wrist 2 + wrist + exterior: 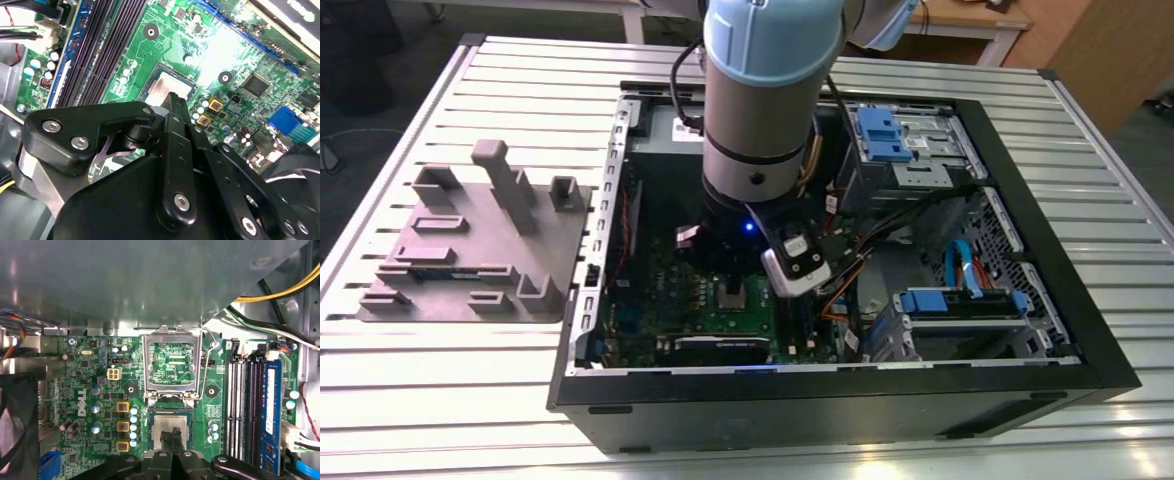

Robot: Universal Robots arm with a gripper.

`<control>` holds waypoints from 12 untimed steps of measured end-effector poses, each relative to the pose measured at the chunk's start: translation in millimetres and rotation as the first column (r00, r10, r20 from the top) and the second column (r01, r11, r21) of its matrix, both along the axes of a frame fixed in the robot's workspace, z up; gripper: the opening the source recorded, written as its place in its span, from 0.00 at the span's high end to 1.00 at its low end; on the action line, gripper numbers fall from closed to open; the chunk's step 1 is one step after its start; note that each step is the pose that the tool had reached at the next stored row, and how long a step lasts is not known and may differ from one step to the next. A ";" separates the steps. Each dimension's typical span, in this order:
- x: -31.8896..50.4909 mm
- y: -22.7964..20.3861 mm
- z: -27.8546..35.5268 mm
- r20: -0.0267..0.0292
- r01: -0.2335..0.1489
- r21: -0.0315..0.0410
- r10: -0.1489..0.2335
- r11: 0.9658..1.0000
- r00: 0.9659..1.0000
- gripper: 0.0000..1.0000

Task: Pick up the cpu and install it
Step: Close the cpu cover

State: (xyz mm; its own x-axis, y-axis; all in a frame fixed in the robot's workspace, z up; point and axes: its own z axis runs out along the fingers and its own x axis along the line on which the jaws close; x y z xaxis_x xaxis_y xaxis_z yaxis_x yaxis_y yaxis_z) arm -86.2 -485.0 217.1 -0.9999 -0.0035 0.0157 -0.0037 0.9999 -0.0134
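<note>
Seating step, I'd say: the tool (172,433), pinched narrow, hovers over the cpu (164,422) lying in its socket, clamp frame (146,365) unlatched.

A slatted aluminium table (440,400) carried everything. An open black computer case (854,410) lay flat on its slats, surrounding the gripper (174,432), which hung inside it just above the board. A grey moulded fixture tray (467,262) with upright blocks rested on the slats well apart from the gripper, just outside the case wall on the exterior view's left.
</note>
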 end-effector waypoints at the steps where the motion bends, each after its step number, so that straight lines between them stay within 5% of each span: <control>1: 0.0 0.0 2.4 0.000 0.000 0.000 0.000 1.000 1.000 0.90; 9: 0.0 0.0 20.5 0.000 0.000 0.000 0.000 1.000 1.000 0.90; 12: 0.0 0.0 22.4 0.000 0.000 0.000 0.000 1.000 1.000 0.90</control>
State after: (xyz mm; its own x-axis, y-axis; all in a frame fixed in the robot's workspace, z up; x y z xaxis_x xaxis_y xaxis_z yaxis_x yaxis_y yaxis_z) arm -86.2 -485.0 239.5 -0.9999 -0.0035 0.0156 -0.0037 0.9999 -0.0132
